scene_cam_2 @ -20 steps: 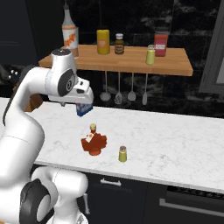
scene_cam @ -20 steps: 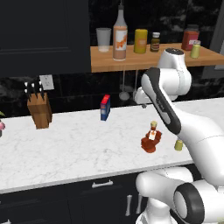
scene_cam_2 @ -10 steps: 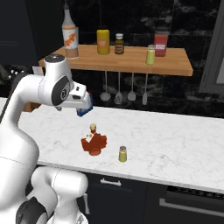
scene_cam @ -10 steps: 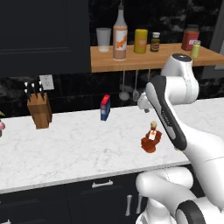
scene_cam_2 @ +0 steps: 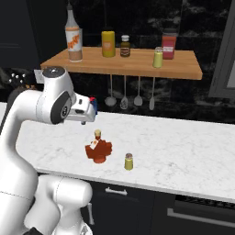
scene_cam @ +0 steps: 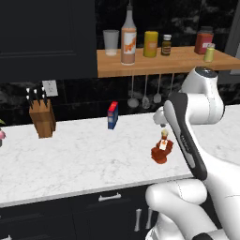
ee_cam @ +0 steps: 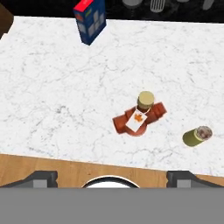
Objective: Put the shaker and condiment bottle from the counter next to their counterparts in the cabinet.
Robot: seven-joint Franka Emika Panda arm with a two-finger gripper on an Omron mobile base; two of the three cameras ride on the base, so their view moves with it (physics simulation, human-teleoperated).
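The reddish-brown condiment bottle [scene_cam: 162,151] [scene_cam_2: 97,149] [ee_cam: 139,116] stands on the white marble counter [scene_cam: 79,154] [scene_cam_2: 183,147] [ee_cam: 52,87]. The small yellow-green shaker [scene_cam_2: 129,161] [ee_cam: 197,136] stands just right of it. My gripper [ee_cam: 111,179] [scene_cam: 160,118] [scene_cam_2: 86,114] hangs above the counter in front of the bottle, open wide, with nothing between its fingertips [ee_cam: 42,178]. On the wooden cabinet shelf [scene_cam: 183,61] [scene_cam_2: 183,69] stand the counterparts: a matching shaker [scene_cam: 209,52] [scene_cam_2: 158,57] and a tall pale bottle [scene_cam: 128,35] [scene_cam_2: 73,36].
The shelf also carries a glass cup [scene_cam: 111,42], a yellow canister [scene_cam: 150,44] [scene_cam_2: 108,44], a small dark jar [scene_cam: 166,45] [scene_cam_2: 125,46] and a red jar [scene_cam: 204,43] [scene_cam_2: 169,46]. A blue box [scene_cam: 112,115] [ee_cam: 90,19] and a knife block [scene_cam: 41,117] stand on the counter. Utensils [scene_cam_2: 124,94] hang under the shelf.
The arm's upper links have swung to the right in the left base view and the hand has sunk a little. The bottle and the shaker have not moved.
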